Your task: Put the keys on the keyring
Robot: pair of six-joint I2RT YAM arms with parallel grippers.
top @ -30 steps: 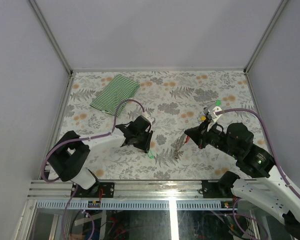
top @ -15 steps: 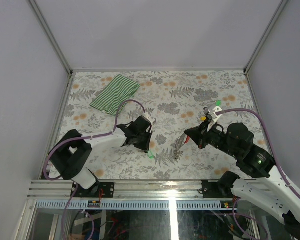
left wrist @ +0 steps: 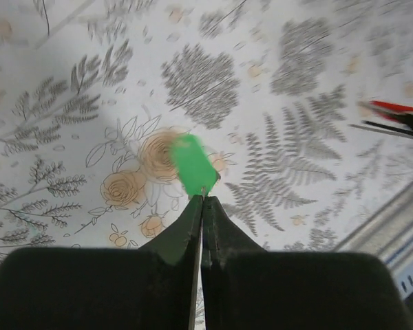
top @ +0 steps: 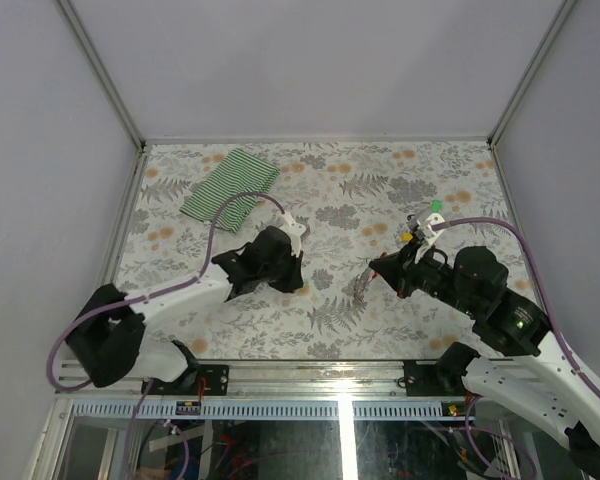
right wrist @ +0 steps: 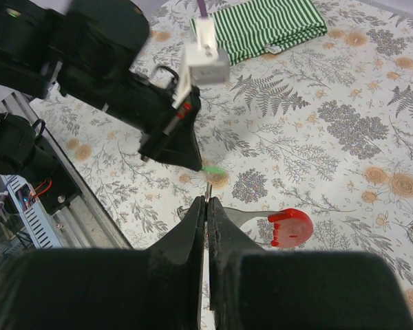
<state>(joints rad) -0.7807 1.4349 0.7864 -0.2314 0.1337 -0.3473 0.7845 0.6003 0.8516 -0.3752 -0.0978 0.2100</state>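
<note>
In the left wrist view my left gripper (left wrist: 203,199) is shut on a key with a green tag (left wrist: 193,163), held clear above the flowered table. From above, that gripper (top: 296,284) hangs left of centre and hides the key. My right gripper (right wrist: 206,201) is shut on the thin metal of the keyring (right wrist: 208,187). A red-tagged key (right wrist: 291,227) hangs beside its fingers. The left gripper (right wrist: 175,152) and the green key (right wrist: 214,169) sit just beyond the right fingertips. In the top view the right gripper (top: 374,272) holds silvery metal (top: 360,290) dangling below it.
A folded green-and-white striped cloth (top: 230,186) lies at the back left of the table (top: 340,190). A small green piece (top: 435,206) shows by the right arm's cable. The metal rail (top: 330,375) runs along the near edge.
My left gripper has shut on the green-tagged key, which lay on the table, and lifted it up and back. The left arm's elbow swung left. The right arm held still.
</note>
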